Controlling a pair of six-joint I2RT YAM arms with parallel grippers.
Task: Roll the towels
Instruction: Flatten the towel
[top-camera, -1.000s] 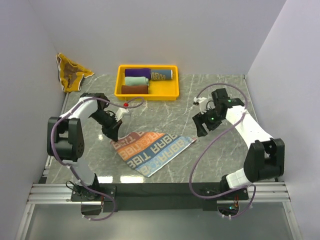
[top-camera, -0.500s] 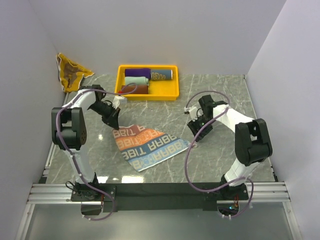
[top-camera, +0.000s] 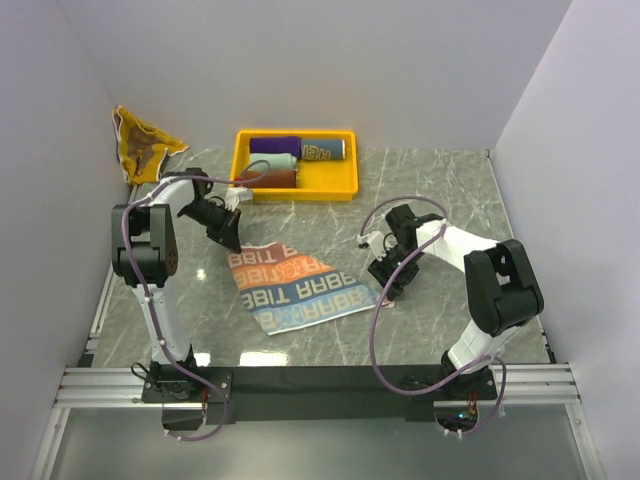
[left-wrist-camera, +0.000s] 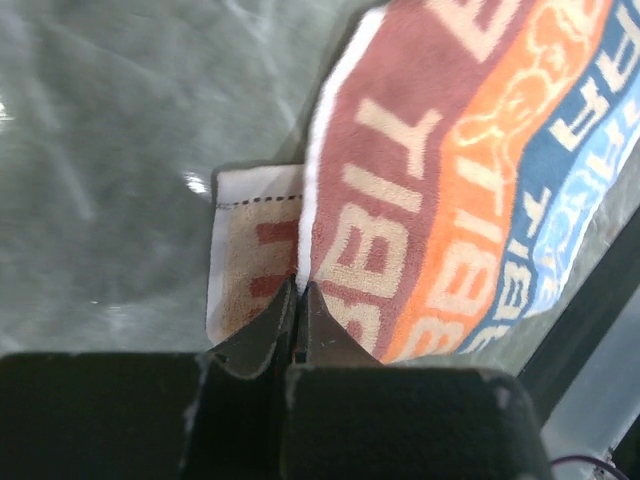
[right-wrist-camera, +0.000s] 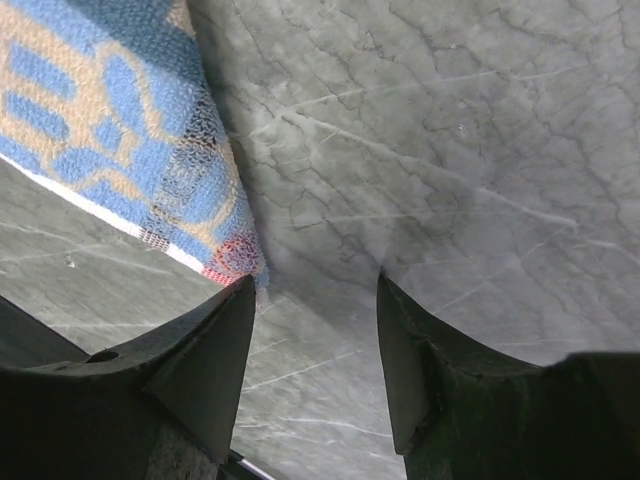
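Observation:
A striped towel (top-camera: 295, 288) in maroon, orange and blue with pale RABBIT lettering lies spread on the marble table. My left gripper (top-camera: 232, 243) is shut on its far left corner; in the left wrist view the closed gripper (left-wrist-camera: 301, 285) pinches the white edge of the towel (left-wrist-camera: 450, 180), with a flap folded under. My right gripper (top-camera: 388, 290) is open at the towel's right corner. In the right wrist view the gripper (right-wrist-camera: 315, 290) is empty, and its left finger touches the tip of the towel (right-wrist-camera: 130, 130).
A yellow tray (top-camera: 295, 192) at the back holds rolled towels: purple (top-camera: 275, 145), mint (top-camera: 272, 161), maroon (top-camera: 270, 179) and blue-grey (top-camera: 323, 150). A crumpled brown and yellow towel (top-camera: 140, 145) lies in the far left corner by the wall.
My left gripper has pulled the towel's corner away towards the tray, turning the towel. My right gripper has come down and nearer, to the towel's right corner.

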